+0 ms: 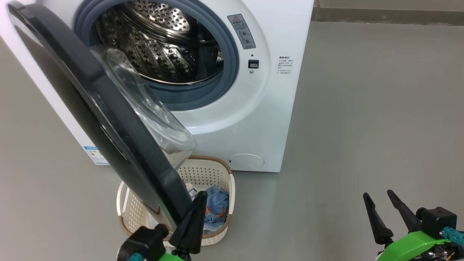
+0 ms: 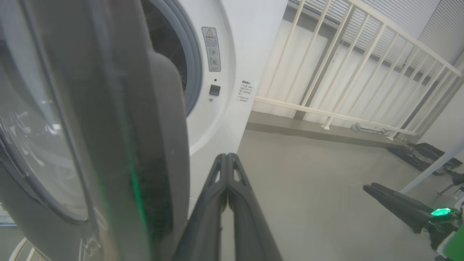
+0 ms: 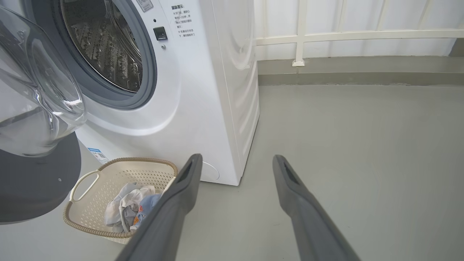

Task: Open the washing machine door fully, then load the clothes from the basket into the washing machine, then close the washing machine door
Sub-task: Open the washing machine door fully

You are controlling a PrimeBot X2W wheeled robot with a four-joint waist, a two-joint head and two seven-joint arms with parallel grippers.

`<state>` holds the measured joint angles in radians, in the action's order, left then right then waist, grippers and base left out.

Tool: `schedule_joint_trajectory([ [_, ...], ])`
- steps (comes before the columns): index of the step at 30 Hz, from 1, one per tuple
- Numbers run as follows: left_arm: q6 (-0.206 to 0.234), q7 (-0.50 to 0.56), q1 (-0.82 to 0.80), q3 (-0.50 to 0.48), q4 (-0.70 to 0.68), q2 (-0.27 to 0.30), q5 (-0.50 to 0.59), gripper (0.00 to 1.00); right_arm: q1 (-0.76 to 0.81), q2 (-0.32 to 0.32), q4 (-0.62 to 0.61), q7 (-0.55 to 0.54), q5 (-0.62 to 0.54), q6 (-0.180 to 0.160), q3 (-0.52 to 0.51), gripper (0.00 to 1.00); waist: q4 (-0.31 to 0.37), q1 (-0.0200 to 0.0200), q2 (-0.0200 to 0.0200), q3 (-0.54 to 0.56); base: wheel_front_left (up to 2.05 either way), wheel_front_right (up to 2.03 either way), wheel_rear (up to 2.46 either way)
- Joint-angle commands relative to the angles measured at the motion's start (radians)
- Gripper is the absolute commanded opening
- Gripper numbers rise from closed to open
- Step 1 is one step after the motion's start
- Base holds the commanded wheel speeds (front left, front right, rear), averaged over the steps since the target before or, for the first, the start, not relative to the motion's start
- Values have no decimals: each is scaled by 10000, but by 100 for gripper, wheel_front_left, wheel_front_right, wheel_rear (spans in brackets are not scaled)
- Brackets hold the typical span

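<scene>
The white washing machine stands with its steel drum exposed. The washing machine door is swung partly out toward me, its clear glass bowl bulging toward the drum. Under the door's lower edge sits the cream basket, holding the clothes, a blue and a white piece. My left gripper is shut and empty, its fingers right beside the door's outer edge; I cannot tell whether they touch it. My right gripper hangs open over bare floor to the right, nothing between its fingers.
Grey floor stretches right of the machine. A white railing and a low grey kerb run behind it. Dark objects lie on the floor near the railing's far end. The basket stands close against the machine's front.
</scene>
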<state>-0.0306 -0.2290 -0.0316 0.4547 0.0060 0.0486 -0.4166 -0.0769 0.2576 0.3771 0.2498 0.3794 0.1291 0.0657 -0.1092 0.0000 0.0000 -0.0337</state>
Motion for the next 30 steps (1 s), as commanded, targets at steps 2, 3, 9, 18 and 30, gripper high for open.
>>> schedule_joint_trajectory([
  [2,-15,-142,-510,-219,106,17,-222,0,1,156,-262,120,-42,16,220,100,-10,0,0,-14,0,0,0],
  [3,-26,-175,-579,-198,299,17,-256,0,-3,157,-264,120,-44,16,215,100,-14,0,0,-23,0,0,0],
  [9,6,-296,-949,-171,1026,17,-496,0,-60,172,-274,120,-40,16,189,100,-52,0,0,-97,0,0,0],
  [18,47,-324,-1050,-419,1050,17,-596,0,-44,169,-308,120,-53,16,116,100,-180,0,0,-85,0,0,0],
  [30,106,-326,-753,-597,767,16,-586,0,-48,196,-333,120,-48,16,127,100,-640,0,0,-14,0,0,0],
])
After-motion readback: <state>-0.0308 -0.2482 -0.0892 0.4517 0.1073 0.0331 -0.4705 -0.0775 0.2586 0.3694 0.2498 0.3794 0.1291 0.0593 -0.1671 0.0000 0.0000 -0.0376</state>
